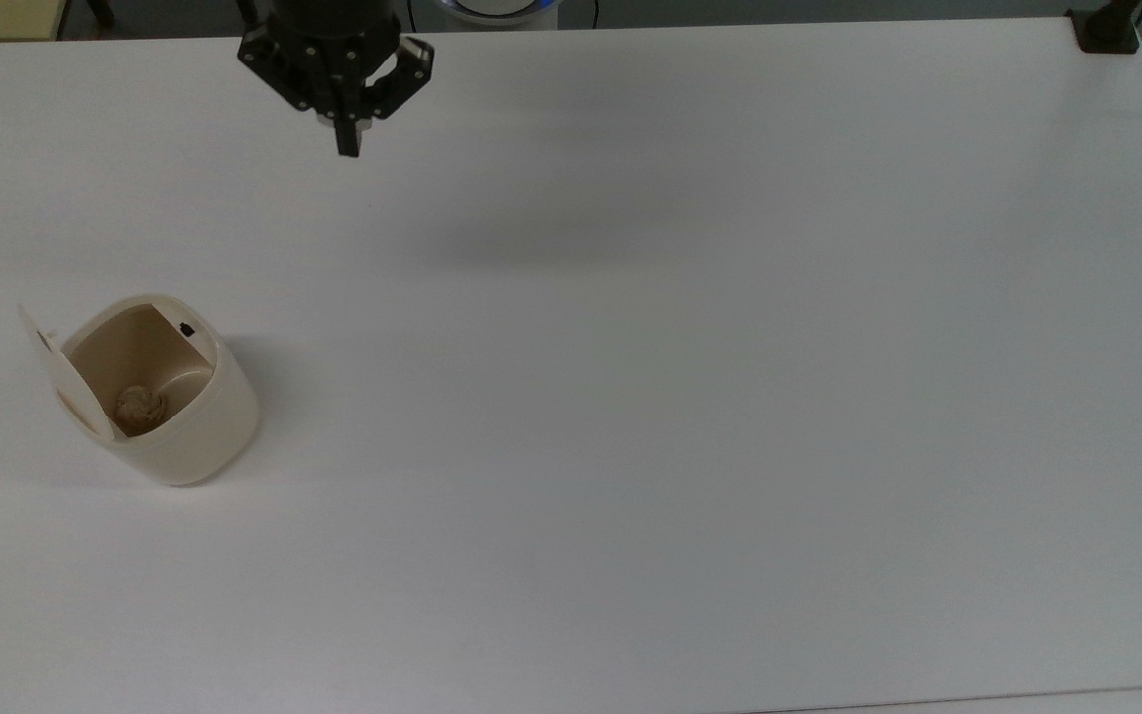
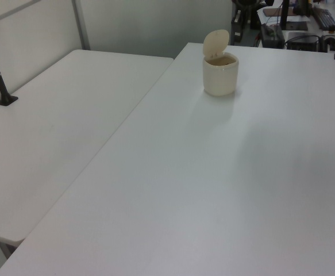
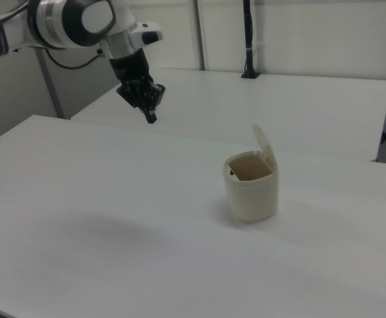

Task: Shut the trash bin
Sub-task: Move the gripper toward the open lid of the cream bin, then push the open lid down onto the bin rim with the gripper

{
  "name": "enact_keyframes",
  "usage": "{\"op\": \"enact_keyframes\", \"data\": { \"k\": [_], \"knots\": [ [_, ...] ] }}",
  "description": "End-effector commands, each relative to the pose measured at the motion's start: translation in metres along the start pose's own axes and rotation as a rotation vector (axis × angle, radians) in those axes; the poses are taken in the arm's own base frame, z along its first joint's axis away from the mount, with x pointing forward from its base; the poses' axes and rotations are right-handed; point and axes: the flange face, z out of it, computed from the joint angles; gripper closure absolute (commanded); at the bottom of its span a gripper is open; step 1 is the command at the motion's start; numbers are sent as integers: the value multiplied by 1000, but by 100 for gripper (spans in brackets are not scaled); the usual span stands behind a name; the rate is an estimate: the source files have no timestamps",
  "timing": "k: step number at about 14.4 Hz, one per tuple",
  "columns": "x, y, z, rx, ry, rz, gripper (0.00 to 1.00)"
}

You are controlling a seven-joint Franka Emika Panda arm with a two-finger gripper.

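A: What colours are there?
B: The trash bin (image 1: 184, 436) is cream-beige, with a small black button (image 1: 186, 329); the table (image 1: 690, 397) is plain white.
A: And the gripper (image 1: 346, 149)?
B: Black.

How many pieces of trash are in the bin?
1: a crumpled wad lies on the bottom of the open bin, toward the lid side in the top view. More could be hidden behind the lid.

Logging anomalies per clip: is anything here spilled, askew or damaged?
Nothing stands out. The trash bin stands upright on the table, its lid open, a crumpled wad inside. The gripper hangs shut above the table, well apart from it.
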Motion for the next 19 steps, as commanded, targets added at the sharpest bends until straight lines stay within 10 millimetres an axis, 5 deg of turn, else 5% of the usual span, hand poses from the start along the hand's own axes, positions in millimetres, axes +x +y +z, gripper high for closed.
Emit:
{"op": "enact_keyframes", "data": {
  "k": [1,10,16,19],
  "knots": [
    [18,50,26,-23,95,107,100],
    [45,159,42,-98,411,249,100],
    [64,199,84,-131,540,330,100],
    [64,202,100,-128,523,334,100]
  ]
}}
